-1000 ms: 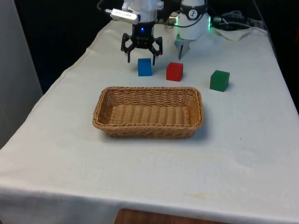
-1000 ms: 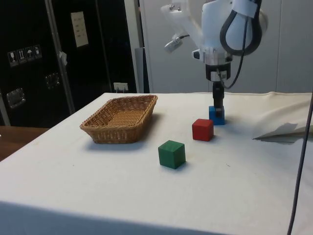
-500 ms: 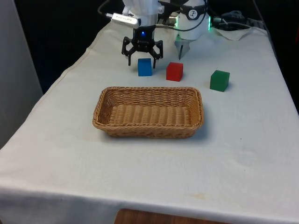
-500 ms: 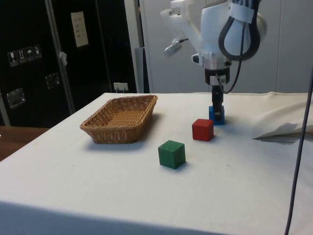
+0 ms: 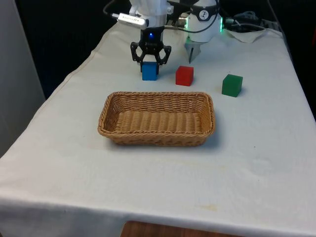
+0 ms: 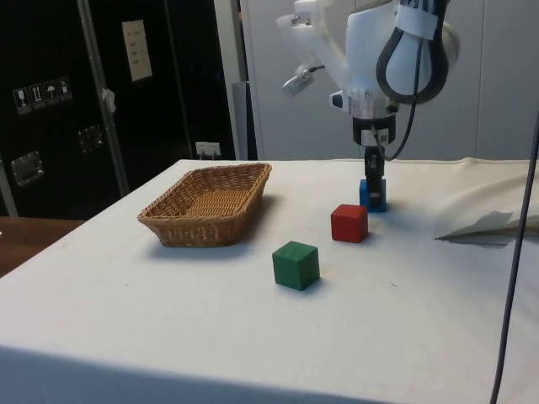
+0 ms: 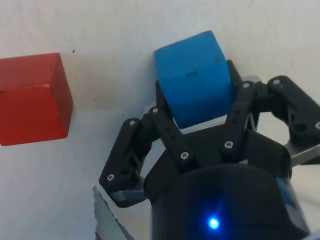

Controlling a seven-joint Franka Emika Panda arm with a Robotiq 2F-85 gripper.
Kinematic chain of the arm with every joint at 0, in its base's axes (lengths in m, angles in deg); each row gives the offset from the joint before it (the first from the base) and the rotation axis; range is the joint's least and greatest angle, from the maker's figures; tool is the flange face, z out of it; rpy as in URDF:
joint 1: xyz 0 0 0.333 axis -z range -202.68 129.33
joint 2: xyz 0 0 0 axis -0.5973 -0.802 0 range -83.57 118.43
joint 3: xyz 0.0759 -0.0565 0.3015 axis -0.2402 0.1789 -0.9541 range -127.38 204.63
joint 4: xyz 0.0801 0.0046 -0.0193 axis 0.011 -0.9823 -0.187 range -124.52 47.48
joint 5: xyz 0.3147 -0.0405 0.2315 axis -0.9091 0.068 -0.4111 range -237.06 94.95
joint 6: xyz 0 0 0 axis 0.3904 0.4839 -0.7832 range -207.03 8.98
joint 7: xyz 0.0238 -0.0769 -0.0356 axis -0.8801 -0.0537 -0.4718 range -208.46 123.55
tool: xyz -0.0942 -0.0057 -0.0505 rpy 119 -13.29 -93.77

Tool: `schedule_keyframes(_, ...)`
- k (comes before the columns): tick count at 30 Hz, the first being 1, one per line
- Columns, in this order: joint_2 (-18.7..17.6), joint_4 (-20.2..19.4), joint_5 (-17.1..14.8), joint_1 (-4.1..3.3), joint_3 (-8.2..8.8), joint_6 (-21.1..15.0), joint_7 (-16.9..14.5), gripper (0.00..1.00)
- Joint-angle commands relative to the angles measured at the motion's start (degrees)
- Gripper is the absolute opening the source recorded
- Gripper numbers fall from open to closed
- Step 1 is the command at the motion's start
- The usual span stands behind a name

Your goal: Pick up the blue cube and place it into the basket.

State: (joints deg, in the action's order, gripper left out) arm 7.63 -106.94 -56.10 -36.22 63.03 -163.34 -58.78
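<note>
We see the jaws clenched on the blue cube (image 5: pixel 149 71), gripping opposite faces so it lifts squarely; it sits on the table between them. Red cube (image 5: pixel 184 75) just beside; basket (image 5: pixel 156 119) near, toward the camera.

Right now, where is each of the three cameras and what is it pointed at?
Front view: across the table, facing the basket and the gripper on the blue cube; the arm shows.
Side view: from the table's side, facing dark cabinets; the arm shows above the blue cube.
Wrist view: on the wrist, looking down past the fingers at the blue cube.
All three share the blue cube and red cube.
</note>
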Motion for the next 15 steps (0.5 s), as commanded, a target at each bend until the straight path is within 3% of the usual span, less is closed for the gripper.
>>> schedule_keyframes(1,0.5,-0.7,-1.0,0.57,-0.92,-0.9,-0.7,0.01)
schedule_keyframes(5,0.4,-0.7,-1.0,0.52,-0.86,-0.9,-0.6,0.02)
schedule_keyframes(8,0.1,0.2,0.0,0.0,0.0,-0.1,0.0,0.02)
schedule_keyframes(15,5.6,1.1,0.5,-0.11,0.17,5.3,0.0,0.02)
